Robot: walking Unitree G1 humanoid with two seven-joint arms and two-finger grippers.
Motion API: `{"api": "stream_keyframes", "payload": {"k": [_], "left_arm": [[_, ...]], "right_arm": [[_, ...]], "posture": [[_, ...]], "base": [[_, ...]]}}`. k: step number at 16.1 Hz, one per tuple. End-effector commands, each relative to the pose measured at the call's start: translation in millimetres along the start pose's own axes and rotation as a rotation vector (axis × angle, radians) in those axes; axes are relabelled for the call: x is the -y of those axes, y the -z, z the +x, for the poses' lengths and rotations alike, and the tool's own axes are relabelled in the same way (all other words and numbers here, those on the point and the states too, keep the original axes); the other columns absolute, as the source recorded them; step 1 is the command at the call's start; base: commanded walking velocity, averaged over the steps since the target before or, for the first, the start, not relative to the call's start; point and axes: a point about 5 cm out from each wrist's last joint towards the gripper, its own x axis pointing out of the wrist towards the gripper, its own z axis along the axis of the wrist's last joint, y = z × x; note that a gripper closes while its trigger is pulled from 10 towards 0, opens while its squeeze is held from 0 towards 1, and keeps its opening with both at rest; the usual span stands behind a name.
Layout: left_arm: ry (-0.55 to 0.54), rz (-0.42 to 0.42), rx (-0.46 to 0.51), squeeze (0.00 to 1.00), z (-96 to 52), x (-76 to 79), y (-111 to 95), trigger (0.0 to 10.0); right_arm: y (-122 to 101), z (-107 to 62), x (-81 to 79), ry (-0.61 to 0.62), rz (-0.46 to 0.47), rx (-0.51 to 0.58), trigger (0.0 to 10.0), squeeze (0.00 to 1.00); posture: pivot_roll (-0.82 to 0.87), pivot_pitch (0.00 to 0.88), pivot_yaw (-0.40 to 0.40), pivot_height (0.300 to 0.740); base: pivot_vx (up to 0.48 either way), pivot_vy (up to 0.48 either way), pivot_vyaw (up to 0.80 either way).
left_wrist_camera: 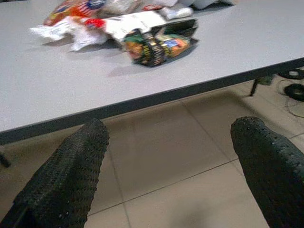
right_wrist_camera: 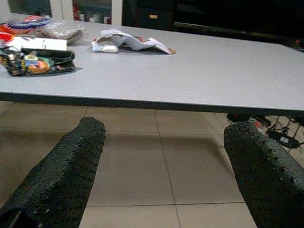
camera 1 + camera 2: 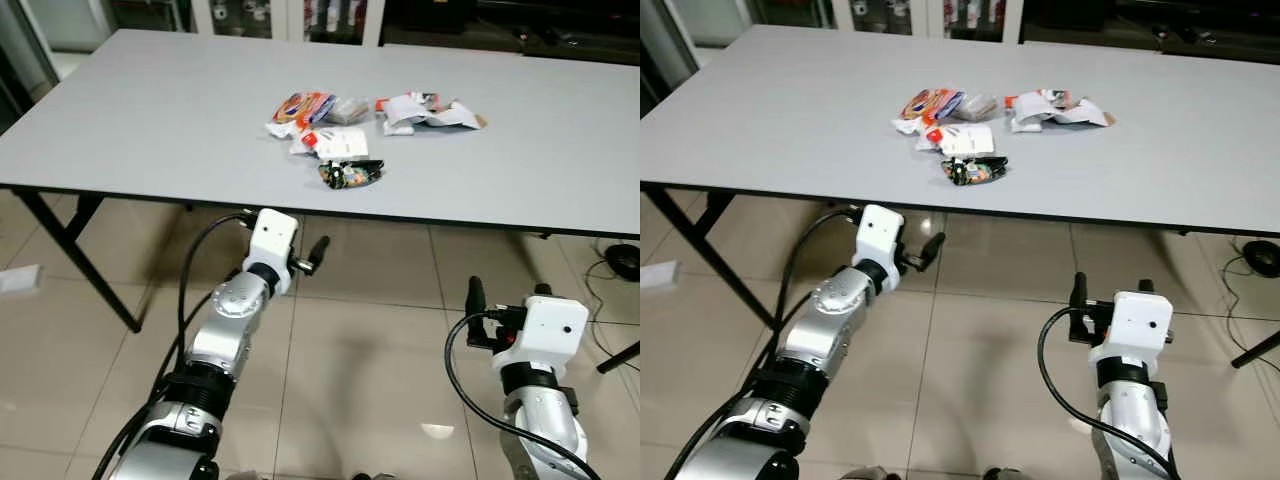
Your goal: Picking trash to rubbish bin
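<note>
A cluster of trash lies on the grey table (image 3: 150, 120), right of its middle. Nearest the front edge is a dark snack wrapper (image 3: 350, 173). Behind it are a white packet (image 3: 330, 142), an orange-red wrapper (image 3: 303, 106) and a clear plastic bag (image 3: 348, 108). Crumpled white paper (image 3: 428, 111) lies to their right. My left gripper (image 1: 173, 128) is open and empty, held in front of the table's front edge and pointing at the dark wrapper (image 1: 159, 45). My right gripper (image 2: 167, 126) is open and empty too, higher and to the right, over the floor.
Black table legs (image 3: 80, 250) slant down at the left. A dark round object with cables (image 3: 622, 260) lies on the tiled floor at the right, near another leg (image 3: 620, 358). Cabinets (image 3: 300, 15) stand behind the table. A white item (image 3: 20, 278) lies on the floor at far left.
</note>
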Motion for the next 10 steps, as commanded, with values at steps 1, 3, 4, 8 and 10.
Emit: {"api": "stream_keyframes", "payload": {"k": [1,3,4,8,10], "left_arm": [[-0.008,-0.001,-0.008,0.0,2.2,-1.7,-1.8,10.0],[-0.009,0.016,0.012,0.0,4.6,-7.3,-8.8,10.0],[-0.006,0.013,0.017,0.0,5.5,-7.8,-10.8,10.0],[0.005,0.032,0.072,0.0,9.7,-18.5,-32.0,10.0],[0.019,0.043,0.08,0.0,10.4,-19.6,-36.7,10.0]], "right_arm": [[-4.7,0.7,0.4,0.002,-0.003,0.016,10.0,0.0],[-10.5,6.0,1.8,-0.002,0.002,0.04,10.0,0.0],[-11.4,7.3,2.1,-0.005,-0.001,0.043,10.0,0.0],[-19.0,13.9,-3.7,-0.042,-0.009,0.073,10.0,0.0],[-14.5,12.2,-7.2,-0.04,-0.001,0.064,10.0,0.0]], "posture": [[0.1,0.102,-0.018,0.74],[0.11,0.105,-0.01,0.74],[0.11,0.104,-0.011,0.74],[0.13,0.12,0.022,0.74],[0.13,0.117,0.032,0.74]], "base": [[0.0,0.0,0.0],[0.0,0.0,0.0],[0.0,0.0,0.0],[0.401,0.0,0.0],[0.439,0.0,0.0]]}}
